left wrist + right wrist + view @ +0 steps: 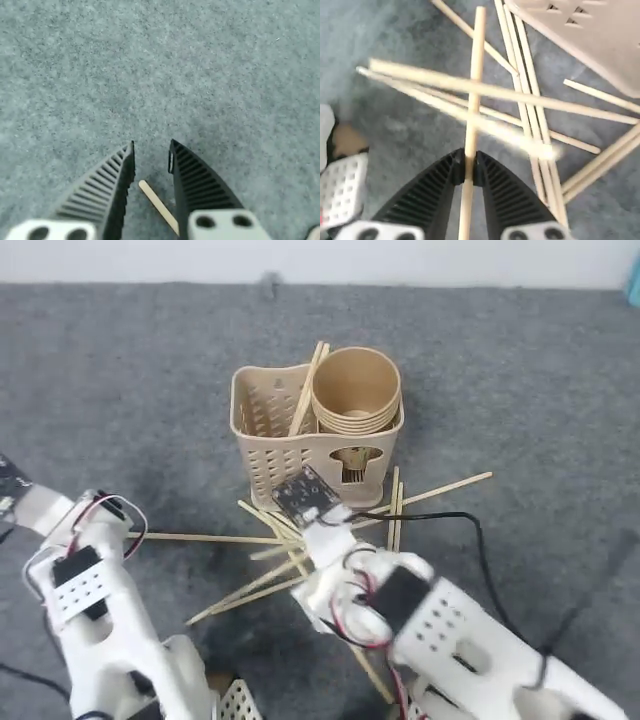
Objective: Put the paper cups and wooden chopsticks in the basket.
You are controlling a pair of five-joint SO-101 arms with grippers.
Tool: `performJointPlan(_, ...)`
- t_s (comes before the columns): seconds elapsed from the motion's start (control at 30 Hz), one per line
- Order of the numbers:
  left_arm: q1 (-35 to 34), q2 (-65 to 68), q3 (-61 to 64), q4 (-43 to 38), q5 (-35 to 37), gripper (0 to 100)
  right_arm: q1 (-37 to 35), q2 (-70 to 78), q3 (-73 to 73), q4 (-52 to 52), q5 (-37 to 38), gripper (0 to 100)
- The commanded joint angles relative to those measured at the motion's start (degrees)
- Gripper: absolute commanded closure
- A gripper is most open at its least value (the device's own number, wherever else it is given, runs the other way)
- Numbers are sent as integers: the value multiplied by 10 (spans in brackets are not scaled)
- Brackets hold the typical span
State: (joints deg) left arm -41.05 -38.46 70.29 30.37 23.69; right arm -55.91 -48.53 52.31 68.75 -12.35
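We judge the cups' part finished: the stack of paper cups point(357, 390) stands in the right compartment of the basket point(262, 380), at the upper middle of the high view, and at least one chopstick point(308, 390) leans in the left compartment. What remains is the chopsticks, and the step in hand is a pick-up. The right claw point(469, 161) is clenched on a single wooden chopstick point(476, 75) around its middle. That stick runs out across the loose pile point(270, 560), which lies fanned on the grey tabletop point(520, 370) just below the basket, at the centre of the frame. Several others seem to cross over or under the held stick, so the next move probably calls for a straight lift that clears them. It would then need a tilt towards upright before the stick goes into the open compartment. The left claw point(151, 150) is released, its fingers parted above the tabletop with the end of another chopstick point(159, 206) lying between them; closing there looks like its natural next step. In the high view the right arm point(400, 610) covers the spot where its claw meets the pile, so we cannot trace which stick is held there. The left arm point(90, 590) is cut off by the frame's left edge. The blurred sticks nearest the right wrist camera make it hard to tell which lie on top.
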Motion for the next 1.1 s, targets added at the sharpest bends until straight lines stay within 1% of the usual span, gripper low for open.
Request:
performJointPlan(0.0, 6, 2, -22, -12, 2, 892, 12, -63, -33, 44, 55, 991)
performJointPlan(0.1, 6, 2, -22, -12, 2, 892, 12, -65, -33, 80, 100, 991)
performJointPlan(0.17, 6, 2, -22, -12, 2, 892, 15, -65, -33, 102, 144, 991)
performJointPlan(0.23, 6, 2, -22, -12, 2, 892, 37, -65, -33, 108, 181, 991)
performJointPlan(0.33, 6, 2, -19, -13, 2, 892, 108, -71, -34, 66, 207, 991)
performJointPlan(0.5, 6, 2, -18, -14, 2, 892, 243, -71, -34, -35, 210, 991)
performJointPlan(0.67, 6, 2, -19, -15, 2, 892, 360, -72, -34, -77, 258, 991)
performJointPlan(0.77, 6, 2, -19, -15, 2, 892, 456, -70, -34, -130, 261, 991)
performJointPlan(0.87, 7, 2, -20, -15, 2, 892, 522, -66, -33, -165, 254, 991)
performJointPlan(0.97, 8, 2, -20, -16, 2, 892, 546, -73, -33, -167, 212, 991)
performJointPlan(1.07, 16, 2, -19, -16, 2, 892, 546, -73, -33, -167, 192, 991)
